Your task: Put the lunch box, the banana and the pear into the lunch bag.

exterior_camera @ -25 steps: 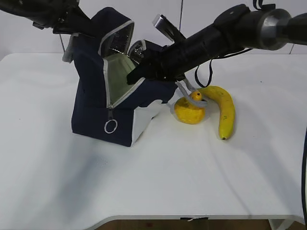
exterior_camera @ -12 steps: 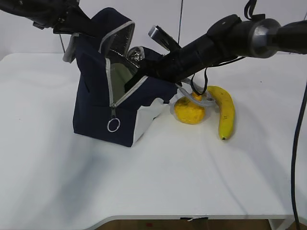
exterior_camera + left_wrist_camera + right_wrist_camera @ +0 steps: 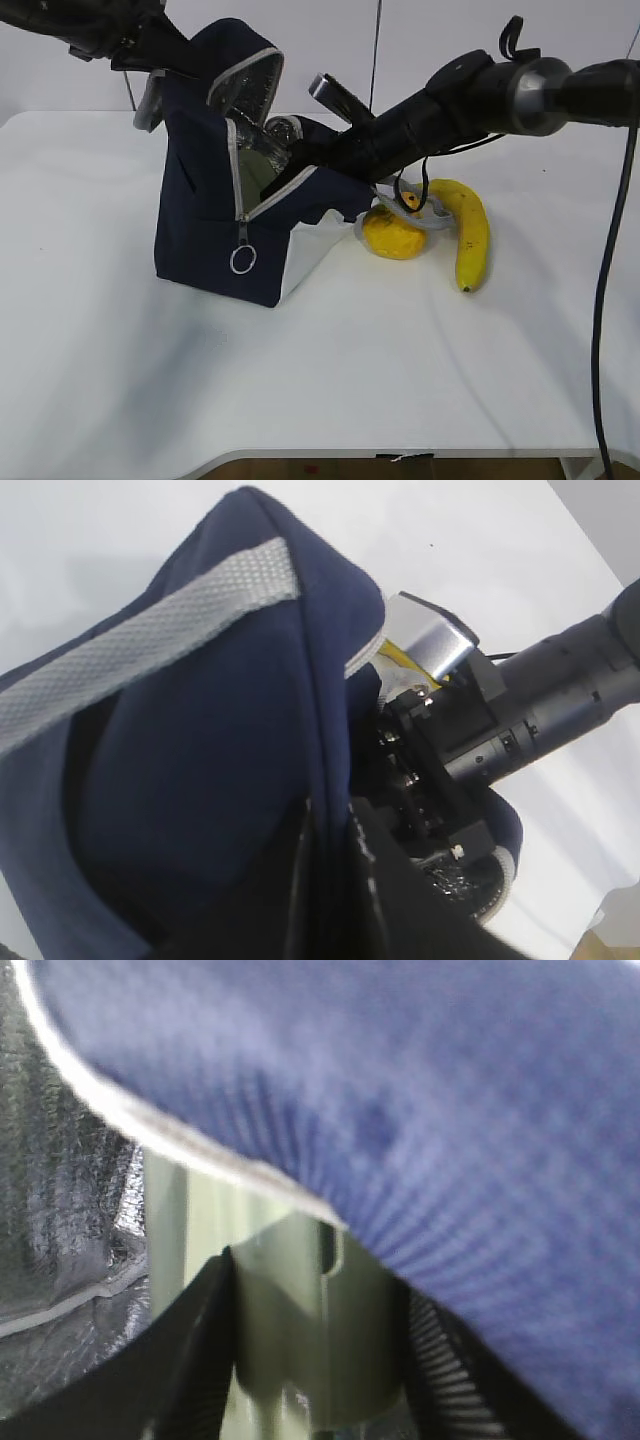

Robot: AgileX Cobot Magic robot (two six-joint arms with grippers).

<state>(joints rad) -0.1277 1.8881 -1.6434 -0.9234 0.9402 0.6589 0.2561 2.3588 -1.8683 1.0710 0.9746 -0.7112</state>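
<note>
**Lunch box held inside the bag mouth, fruit waiting outside**

Jaws of the right gripper (image 3: 320, 1360) stand part-way apart and clamp the pale green lid edge of the lunch box (image 3: 300, 1320), one dark finger on each side of it; that gripper sits inside the mouth of the lunch bag (image 3: 215, 240), with the silver foil lining to its left and blue fabric draped over it in the wrist view; from the exterior view the right arm reaches in from the right and slants down into the opening, where only a sliver of green shows. Jaws of the left gripper (image 3: 330, 880) are nearly together, pinching a fold of the navy fabric at the bag's top edge beside the grey webbing handle (image 3: 150, 645); the left arm comes in from the upper left and holds the flap raised. The bag stands on the white worktop (image 3: 320, 380), tilted, its zipper open and the ring pull (image 3: 241, 261) hanging at the front. The pear (image 3: 392, 235) lies on the worktop just beside the bag's right side, partly under a loose grey strap; the banana (image 3: 470, 235) lies just to the right of the pear, its dark tip pointing toward the camera.
</note>
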